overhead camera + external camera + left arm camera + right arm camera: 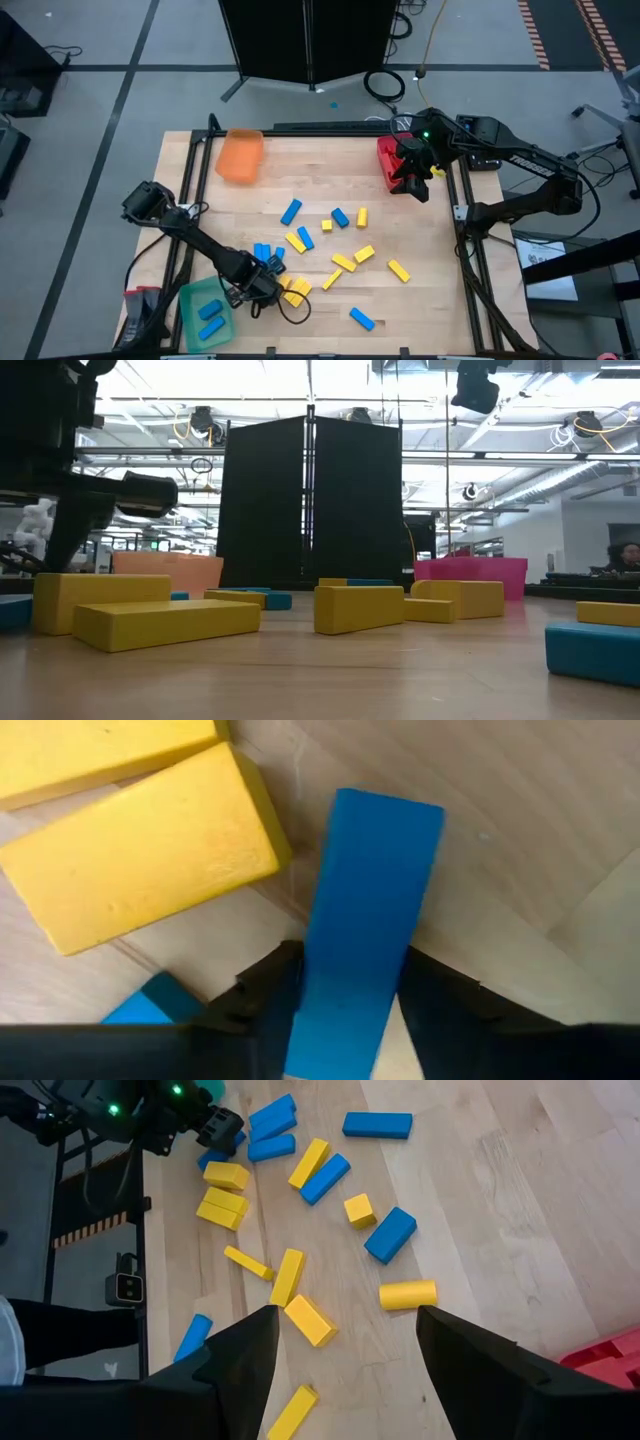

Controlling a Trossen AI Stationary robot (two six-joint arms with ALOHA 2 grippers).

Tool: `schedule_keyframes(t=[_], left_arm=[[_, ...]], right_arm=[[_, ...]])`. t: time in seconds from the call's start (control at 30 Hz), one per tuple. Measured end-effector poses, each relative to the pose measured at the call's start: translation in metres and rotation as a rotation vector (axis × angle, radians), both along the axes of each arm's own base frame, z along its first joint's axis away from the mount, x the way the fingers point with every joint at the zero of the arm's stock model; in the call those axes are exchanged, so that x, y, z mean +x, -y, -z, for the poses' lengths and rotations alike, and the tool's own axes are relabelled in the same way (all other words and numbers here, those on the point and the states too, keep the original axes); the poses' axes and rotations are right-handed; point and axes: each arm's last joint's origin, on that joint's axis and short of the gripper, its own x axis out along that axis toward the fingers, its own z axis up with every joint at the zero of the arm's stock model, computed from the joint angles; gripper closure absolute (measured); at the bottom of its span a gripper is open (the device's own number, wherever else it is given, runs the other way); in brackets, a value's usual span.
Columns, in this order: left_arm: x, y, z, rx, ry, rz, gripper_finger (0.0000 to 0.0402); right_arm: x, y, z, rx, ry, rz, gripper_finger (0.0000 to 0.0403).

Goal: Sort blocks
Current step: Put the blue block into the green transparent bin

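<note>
Blue and yellow blocks [340,245] lie scattered flat on the wooden table [440,300]. My left gripper [265,283] points down at the near left and closes on a blue block [370,900] that lies flat on the table. Two yellow blocks [140,850] lie right beside it. My right gripper [413,183] hangs open at the far right, above the edge of the red tray [385,160], with nothing between its fingers. My left gripper has the blue block's two long sides [315,970] between its two fingers, near one end of the block. The fingers [265,990] come from above, pointing down, and lie across the block. The block rests flat on the table, its other end reaching out past the fingers.
A green tray [190,300] with two blue blocks [210,312] stands at the near left corner. An orange tray [240,155] stands at the far left. A cluster of blue blocks [265,252] lies just beyond the left gripper. The table's far middle is bare wood.
</note>
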Motion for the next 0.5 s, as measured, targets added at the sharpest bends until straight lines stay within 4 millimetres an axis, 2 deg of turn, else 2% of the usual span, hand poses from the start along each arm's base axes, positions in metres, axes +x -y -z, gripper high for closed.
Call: schedule_keyframes(t=[0.07, 0.2, 0.33, 0.5], left_arm=[[-0.001, 0.000, 0.000, 0.003, -0.005, -0.002, 0.0272], [0.000, 0.000, -0.004, 0.004, -0.007, -0.019, 0.0273], [0.005, -0.001, -0.011, 0.012, -0.022, -0.117, 0.0273], [0.008, -0.003, -0.029, 0.037, -0.012, -0.251, 0.0273]], right_arm=[[0.000, 0.000, 0.000, 0.000, 0.000, 0.000, 0.0167], [0.000, 0.000, 0.000, 0.000, 0.000, 0.000, 0.0167], [0.000, 0.000, 0.000, 0.000, 0.000, 0.000, 0.0167], [0.000, 0.000, 0.000, 0.000, 0.000, 0.000, 0.0167]])
